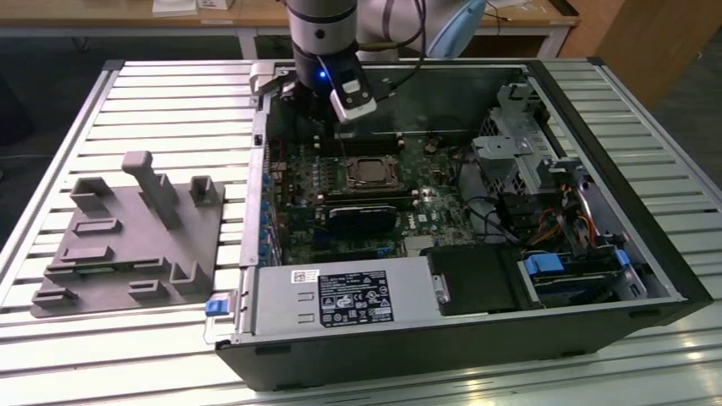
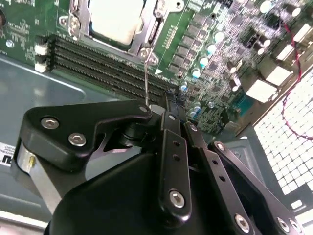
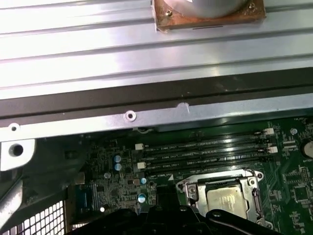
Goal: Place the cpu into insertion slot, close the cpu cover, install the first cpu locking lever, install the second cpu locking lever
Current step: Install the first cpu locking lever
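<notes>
Nearest, the black jointed metal of the claw [image 2: 159,110], hanging over the green board [image 2: 230,44] with the top of a thin upright wire lever [image 2: 145,78] touching it; shut, not gripping that wire. Open black computer case [image 1: 451,355] lying on a ribbed silver table [image 1: 158,93]; grey moulded block [image 1: 130,233] beside it; wooden bench [image 1: 226,17] behind. Dull silver square chip [image 2: 117,19] seated in the socket [image 3: 185,188]; shiny cover frame [image 2: 83,14] down around it; just beside the long black memory slots [image 2: 102,61].
</notes>
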Controlling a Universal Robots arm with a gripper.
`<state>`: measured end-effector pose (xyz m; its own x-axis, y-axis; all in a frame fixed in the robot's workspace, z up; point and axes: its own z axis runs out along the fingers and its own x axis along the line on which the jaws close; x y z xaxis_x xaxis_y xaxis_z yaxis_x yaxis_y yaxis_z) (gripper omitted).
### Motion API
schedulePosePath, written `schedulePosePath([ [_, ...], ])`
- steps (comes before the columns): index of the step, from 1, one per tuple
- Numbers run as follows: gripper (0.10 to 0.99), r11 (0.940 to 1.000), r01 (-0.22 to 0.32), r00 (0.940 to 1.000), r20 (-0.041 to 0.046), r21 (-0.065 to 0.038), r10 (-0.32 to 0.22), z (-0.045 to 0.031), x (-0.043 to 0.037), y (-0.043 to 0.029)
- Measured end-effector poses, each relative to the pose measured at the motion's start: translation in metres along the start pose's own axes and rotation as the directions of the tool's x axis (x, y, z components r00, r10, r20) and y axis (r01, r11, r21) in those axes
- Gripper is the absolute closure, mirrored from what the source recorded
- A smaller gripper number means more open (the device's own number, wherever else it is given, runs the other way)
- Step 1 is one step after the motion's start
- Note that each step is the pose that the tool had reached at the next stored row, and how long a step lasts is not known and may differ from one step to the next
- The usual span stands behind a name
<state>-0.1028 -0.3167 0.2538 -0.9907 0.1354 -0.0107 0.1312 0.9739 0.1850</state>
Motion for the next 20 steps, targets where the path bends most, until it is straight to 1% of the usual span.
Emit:
schedulePosePath([
  [1,0.98,1.0,0.0,1.0,-0.0015,-0.01,0.0,0.0,0.0001,0.0],
  [3,0.98,0.9994,-0.001,1.0,-0.0044,-0.033,0.001,0.0001,0.0001,-0.0001],
  [4,0.98,0.9992,-0.001,1.0,-0.0054,-0.041,0.001,0.0001,0.0001,-0.0001],
  [10,0.98,0.9992,-0.002,1.0,-0.0056,-0.041,0.001,0.0003,-0.0001,-0.0001],
  [12,0.98,0.9992,-0.001,1.0,-0.0055,-0.041,0.001,0.0009,-0.0017,0.0],
  [15,0.98,0.9992,-0.002,1.0,-0.0057,-0.041,0.001,0.0016,-0.007,0.0006],
  [20,0.98,0.9992,-0.002,1.0,-0.0068,-0.041,0.002,0.0023,-0.0194,0.0022],
])
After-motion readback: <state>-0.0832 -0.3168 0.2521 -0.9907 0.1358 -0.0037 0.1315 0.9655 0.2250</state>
